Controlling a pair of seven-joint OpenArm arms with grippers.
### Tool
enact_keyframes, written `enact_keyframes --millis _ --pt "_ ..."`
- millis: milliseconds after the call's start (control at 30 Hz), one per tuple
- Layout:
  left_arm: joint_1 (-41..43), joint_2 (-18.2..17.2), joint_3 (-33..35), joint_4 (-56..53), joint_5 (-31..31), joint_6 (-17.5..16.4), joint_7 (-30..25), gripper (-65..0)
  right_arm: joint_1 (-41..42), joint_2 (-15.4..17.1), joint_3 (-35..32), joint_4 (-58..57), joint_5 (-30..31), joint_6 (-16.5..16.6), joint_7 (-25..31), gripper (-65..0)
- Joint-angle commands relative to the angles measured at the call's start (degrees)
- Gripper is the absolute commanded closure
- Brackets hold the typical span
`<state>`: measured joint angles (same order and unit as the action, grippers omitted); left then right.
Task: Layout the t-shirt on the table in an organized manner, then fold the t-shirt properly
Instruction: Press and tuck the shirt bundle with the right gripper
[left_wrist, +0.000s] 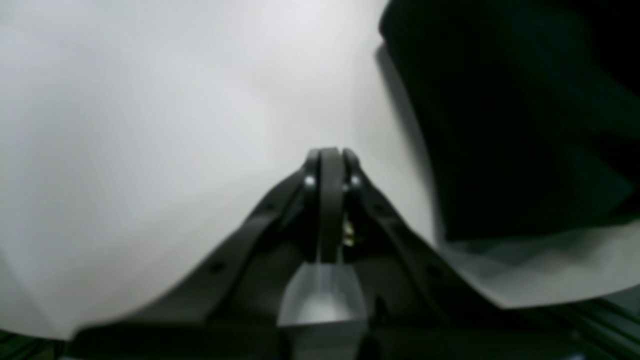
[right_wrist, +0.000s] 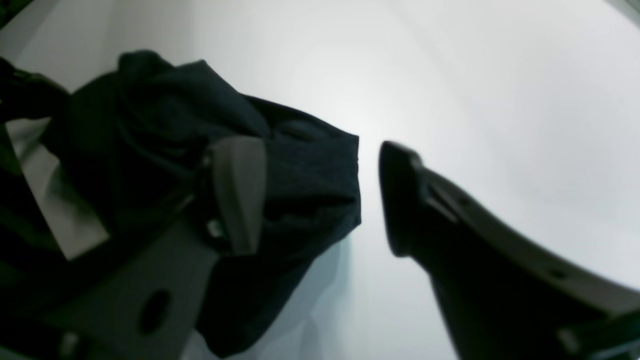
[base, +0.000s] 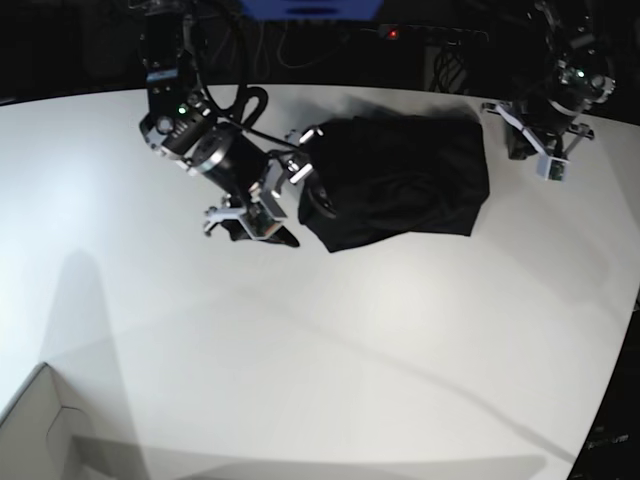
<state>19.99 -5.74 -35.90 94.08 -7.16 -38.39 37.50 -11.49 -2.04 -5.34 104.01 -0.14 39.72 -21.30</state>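
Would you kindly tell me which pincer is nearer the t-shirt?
The right pincer: open at the t-shirt's edge, one finger over the fabric. The left pincer is shut, beside the opposite edge, apart from it.

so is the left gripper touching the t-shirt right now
Apart. In the left wrist view the left gripper is shut over bare table, and a strip of white shows between its tips and the t-shirt.
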Motion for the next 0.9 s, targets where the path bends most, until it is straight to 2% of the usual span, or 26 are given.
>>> enact_keyframes --millis 0,233,433,667,867 --pt "-0.2 -0.5 -0.3 0.7 -0.7 0.0 -1.1 -0.1 0.3 -0.4 -0.1 1.1 1.2 0.3 1.7 -40.9" --pt "-0.2 -0.5 -0.4 0.7 -0.9 0.0 -1.1 -0.1 0.2 -0.4 -0.7 -0.1 1.2 0.3 1.7 -42.2" --pt "0.1 -1.0 -0.6 0.6 -4.8 0.0 -1.1 -0.1 0.2 -0.5 -3.4 -2.4 1.2 0.3 1.7 -42.2" --pt "0.1 -1.0 -0.6 0.6 -4.9 0.0 -1.1 -0.1 -0.2 -0.5 -7.7 -2.7 1.1 0.3 1.7 -42.2" --pt "0.1 -1.0 -0.6 0.6 -4.9 0.0 -1.1 -0.1 0.0 -0.5 -8.6 -5.6 1.1 0.3 2.1 -42.1"
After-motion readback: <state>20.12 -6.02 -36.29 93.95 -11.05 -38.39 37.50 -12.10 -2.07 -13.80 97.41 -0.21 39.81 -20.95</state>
